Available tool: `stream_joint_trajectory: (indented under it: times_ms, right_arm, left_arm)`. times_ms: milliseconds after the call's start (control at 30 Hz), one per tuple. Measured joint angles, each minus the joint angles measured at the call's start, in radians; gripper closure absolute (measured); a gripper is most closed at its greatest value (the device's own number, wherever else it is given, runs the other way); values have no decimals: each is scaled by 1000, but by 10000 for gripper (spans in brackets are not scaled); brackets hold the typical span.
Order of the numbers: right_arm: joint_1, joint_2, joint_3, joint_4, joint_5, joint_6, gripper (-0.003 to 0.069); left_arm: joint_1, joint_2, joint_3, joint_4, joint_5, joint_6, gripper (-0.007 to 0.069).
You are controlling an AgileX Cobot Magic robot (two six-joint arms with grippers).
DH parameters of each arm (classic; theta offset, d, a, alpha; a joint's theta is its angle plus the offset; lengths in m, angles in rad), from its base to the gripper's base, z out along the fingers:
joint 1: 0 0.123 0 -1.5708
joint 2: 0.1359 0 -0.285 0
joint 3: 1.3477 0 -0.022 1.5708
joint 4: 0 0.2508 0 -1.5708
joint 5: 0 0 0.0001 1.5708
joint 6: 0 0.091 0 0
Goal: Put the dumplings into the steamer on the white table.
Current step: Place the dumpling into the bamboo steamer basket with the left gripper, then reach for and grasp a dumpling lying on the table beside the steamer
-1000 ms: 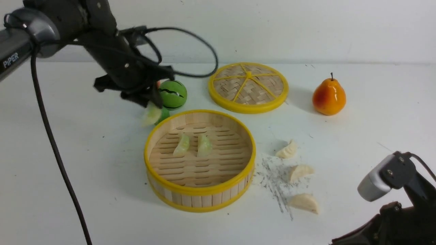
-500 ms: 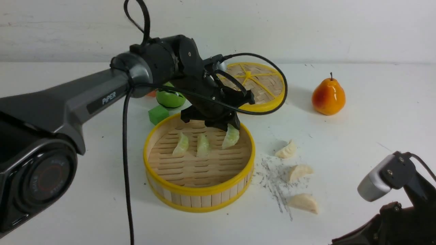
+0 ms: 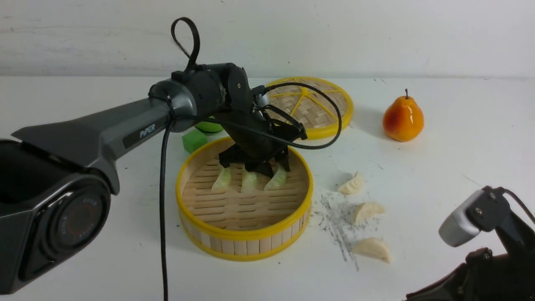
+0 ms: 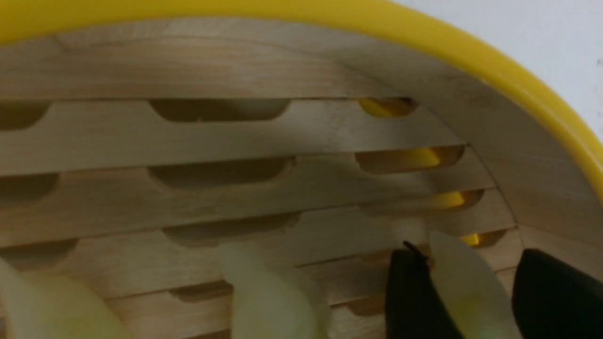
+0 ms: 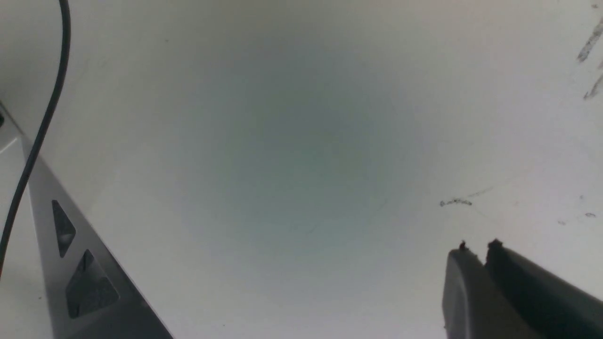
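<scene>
Lowered since before, the left pincer [image 3: 270, 169] is spread open in the steamer [image 3: 244, 234], with a third green dumpling [image 3: 276, 179] laid beside two green dumplings [image 3: 222, 179]. Three white dumplings [image 3: 363, 211] are seen on the bench [image 3: 459, 167], toward its right edge. The right pincer [image 5: 476, 252] is clenched, empty.

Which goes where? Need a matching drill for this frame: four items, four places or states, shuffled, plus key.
Items:
1. green dumplings
2. cream dumplings
3. pear
4. woven lid

Places:
A. flat, behind the steamer
B. inside the steamer
C. lying by the grey scuffs on the white table
D. upright, far right

Pairs: 1-B, 2-C, 3-D, 4-A
</scene>
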Motion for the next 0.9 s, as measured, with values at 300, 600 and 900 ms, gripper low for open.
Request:
stream_joint_trajectory:
  times_ms: [300,600,900]
  right_arm:
    - [0,0,0,0,15,0,603]
    - [0,0,-1,-94,2,182,553]
    - [0,140,-252,-374,-55,540,276]
  left_arm:
    - [-2,-173,3,35,22,116,229]
    - [-3,-583,26,240,210,295,564]
    - [-3,-1115,514,384,101,303,638]
